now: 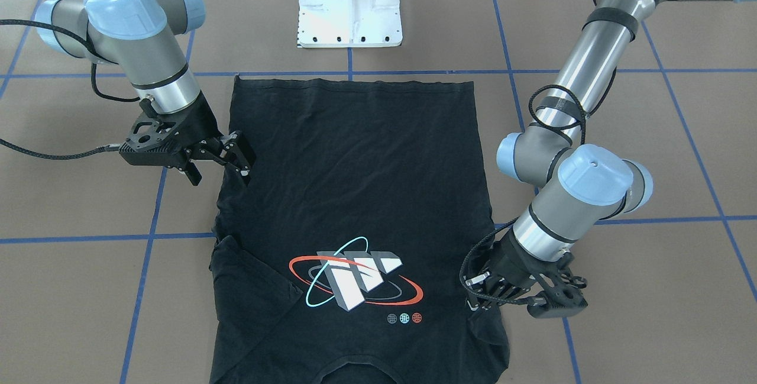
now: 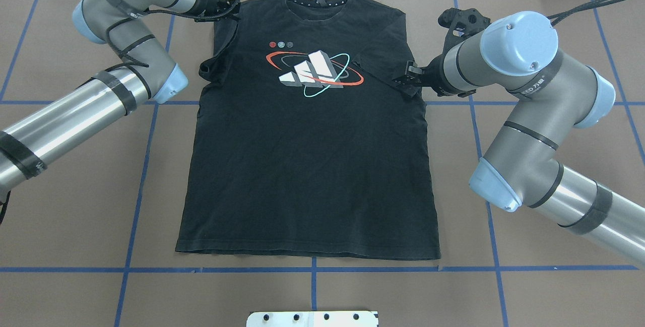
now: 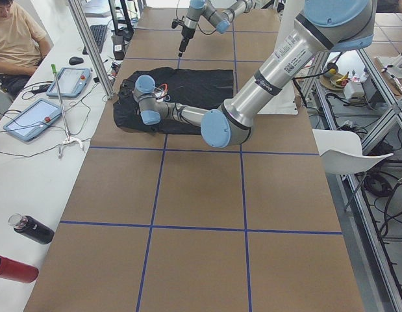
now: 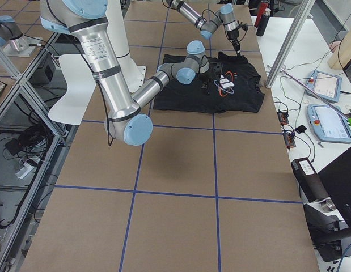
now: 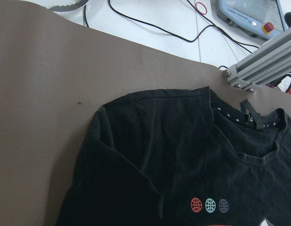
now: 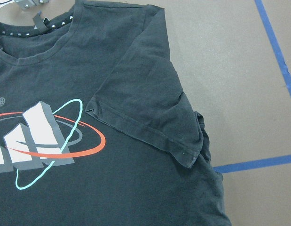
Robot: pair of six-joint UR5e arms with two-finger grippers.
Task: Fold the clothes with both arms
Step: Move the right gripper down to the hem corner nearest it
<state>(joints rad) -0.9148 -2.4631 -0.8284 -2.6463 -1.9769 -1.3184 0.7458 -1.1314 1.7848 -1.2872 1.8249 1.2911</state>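
Right fingers point(image 1: 242, 150) look spread, poised at the right edge of the black T-shirt point(image 2: 312, 166), close to the armpit; whether they touch the fabric cannot be told. Left fingers point(image 1: 480, 281) also look spread, low at the shirt's left shoulder just beside the sleeve, and contact with the cloth is unclear there too. Neither wrist view shows its own fingers.

The T-shirt lies flat on the brown bench point(image 2: 75, 216), print side up, with the collar point(image 2: 316, 0) at the far edge from the robot and the hem toward the white pedestal point(image 1: 350, 5). Its right sleeve point(image 6: 145, 108) is folded inward over the chest, and the sleeve hem reaches the cyan ring of the graphic point(image 2: 312, 67). The left sleeve point(image 5: 117, 155) is turned partly onto the body and lies rumpled.

The left arm point(image 2: 65, 115) and right arm point(image 2: 529, 166) bend in from opposite sides. Blue tape lines point(image 2: 146, 166) cross the bench, one running just beyond the hem
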